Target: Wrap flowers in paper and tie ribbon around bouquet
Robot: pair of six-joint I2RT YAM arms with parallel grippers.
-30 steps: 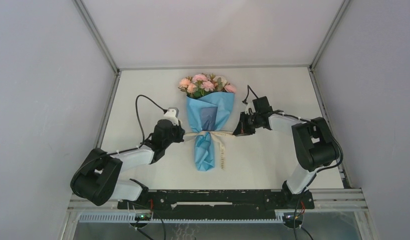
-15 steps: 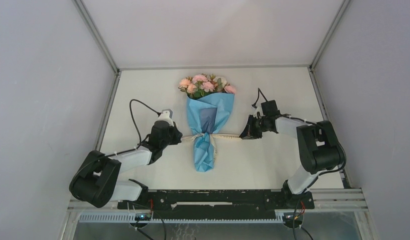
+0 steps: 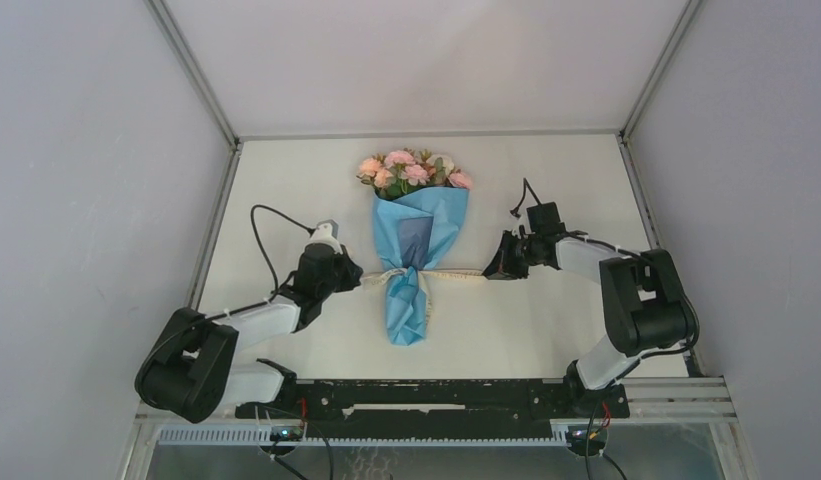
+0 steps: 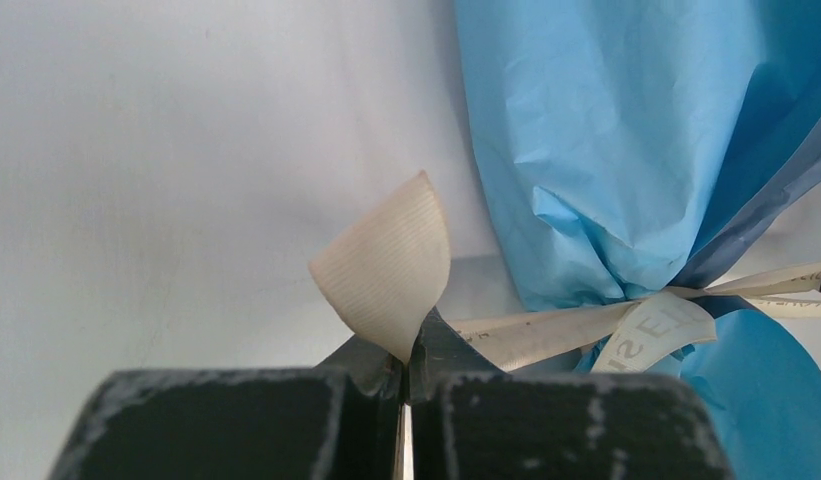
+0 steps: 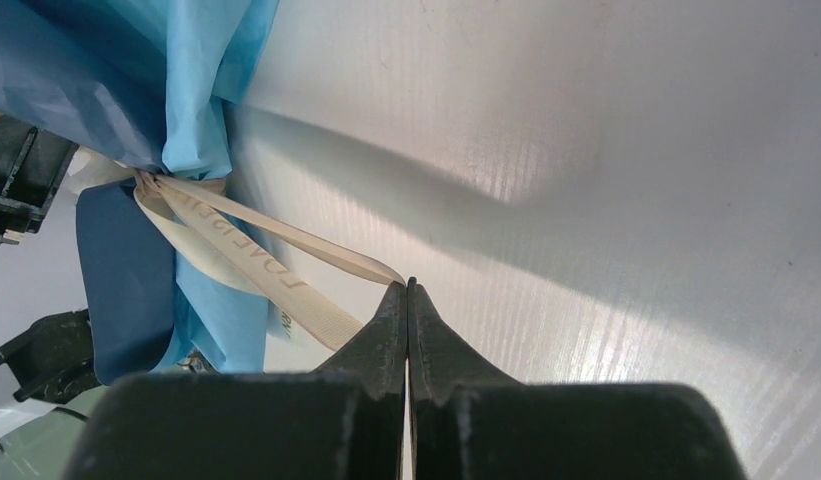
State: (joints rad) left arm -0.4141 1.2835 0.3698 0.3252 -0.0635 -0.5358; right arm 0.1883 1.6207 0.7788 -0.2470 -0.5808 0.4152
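The bouquet (image 3: 414,255) lies mid-table, pink and cream flowers (image 3: 411,170) at its far end, wrapped in light-blue paper (image 4: 606,130) that narrows toward me. The cream ribbon (image 3: 456,271) circles its pinched waist and runs out tight to both sides. My left gripper (image 3: 354,280), just left of the waist, is shut on one ribbon end (image 4: 391,265), which curls up above the fingertips. On the right side, my right gripper (image 3: 494,270) is shut on the other ribbon end (image 5: 316,250), pinched at the very tips.
The white table (image 3: 546,330) is walled by grey panels left, right and behind. A metal rail (image 3: 436,395) runs along the near edge by the arm bases. Black cables loop off each wrist.
Both grippers have drawn outward from the bouquet, left arm leftward, right arm rightward. The ribbon has pulled taut and its loose tail by the waist has been drawn in.
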